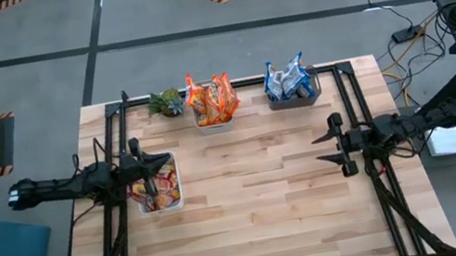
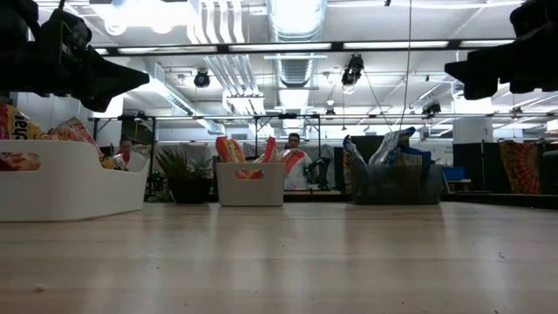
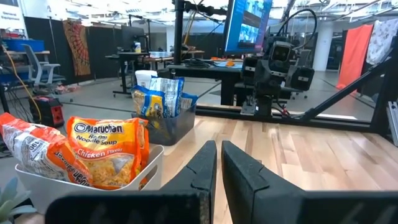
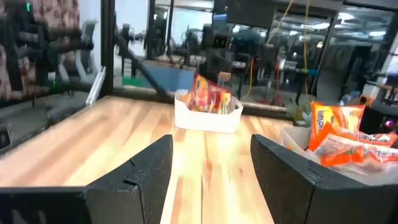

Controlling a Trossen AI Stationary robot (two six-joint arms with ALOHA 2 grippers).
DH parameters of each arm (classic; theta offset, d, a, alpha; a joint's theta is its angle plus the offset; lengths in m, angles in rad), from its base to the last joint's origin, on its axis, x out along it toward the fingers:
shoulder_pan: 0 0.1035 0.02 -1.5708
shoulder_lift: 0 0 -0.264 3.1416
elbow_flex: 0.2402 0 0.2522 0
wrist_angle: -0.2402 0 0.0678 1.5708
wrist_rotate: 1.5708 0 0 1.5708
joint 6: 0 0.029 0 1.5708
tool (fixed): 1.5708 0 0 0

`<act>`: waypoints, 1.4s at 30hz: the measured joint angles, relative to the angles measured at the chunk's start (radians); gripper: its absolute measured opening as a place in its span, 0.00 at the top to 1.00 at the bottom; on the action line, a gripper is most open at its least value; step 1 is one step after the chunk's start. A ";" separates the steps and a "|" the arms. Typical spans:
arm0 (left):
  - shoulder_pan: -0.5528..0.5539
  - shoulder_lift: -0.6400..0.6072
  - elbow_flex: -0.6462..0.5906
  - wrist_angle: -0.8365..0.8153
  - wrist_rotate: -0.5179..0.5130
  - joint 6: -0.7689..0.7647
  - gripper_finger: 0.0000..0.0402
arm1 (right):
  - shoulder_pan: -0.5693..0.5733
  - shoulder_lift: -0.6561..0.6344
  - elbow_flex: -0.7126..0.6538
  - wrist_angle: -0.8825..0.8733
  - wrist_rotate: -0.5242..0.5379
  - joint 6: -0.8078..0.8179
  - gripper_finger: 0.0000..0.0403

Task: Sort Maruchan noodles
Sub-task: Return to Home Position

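The Maruchan noodles stand sorted in three bins. Red-pink packets (image 1: pixel 156 190) fill a white bin at the left. Orange packets (image 1: pixel 211 99) fill a white bin (image 3: pixel 152 163) at the far edge, and blue packets (image 1: pixel 287 80) fill a dark bin (image 3: pixel 177 124) to its right. My left gripper (image 1: pixel 162 164) hangs shut and level above the red-pink bin (image 2: pixel 61 187), touching nothing. My right gripper (image 1: pixel 326 150) hangs open and level over the table's right part, with nothing between its fingers (image 4: pixel 143 171).
A small green plant (image 1: pixel 167 102) sits at the far edge, left of the orange bin. Bare wood spans the middle and near part of the table (image 1: pixel 262 216). Black frame rails (image 1: pixel 350 97) run along both sides. People sit in the room behind.
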 joint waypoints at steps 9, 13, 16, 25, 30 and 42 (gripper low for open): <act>0.000 0.002 0.000 0.000 0.000 0.000 0.98 | 0.000 0.035 0.000 -0.003 0.001 0.055 0.49; 0.000 0.004 0.000 0.000 0.000 0.000 0.98 | 0.000 0.033 0.000 0.007 0.000 0.076 0.49; 0.000 0.004 0.000 0.000 0.000 0.000 0.98 | 0.000 0.036 0.000 0.002 0.001 0.067 0.49; 0.000 0.005 0.000 0.000 0.001 0.000 0.98 | -0.028 -0.020 -0.004 -0.005 -0.037 -0.200 0.49; 0.000 0.007 0.000 0.001 0.000 0.000 0.98 | -0.050 -0.020 -0.004 -0.008 -0.034 -0.233 0.49; 0.000 0.008 0.000 0.000 0.000 0.000 0.98 | -0.051 -0.010 -0.005 -0.007 -0.034 -0.033 0.49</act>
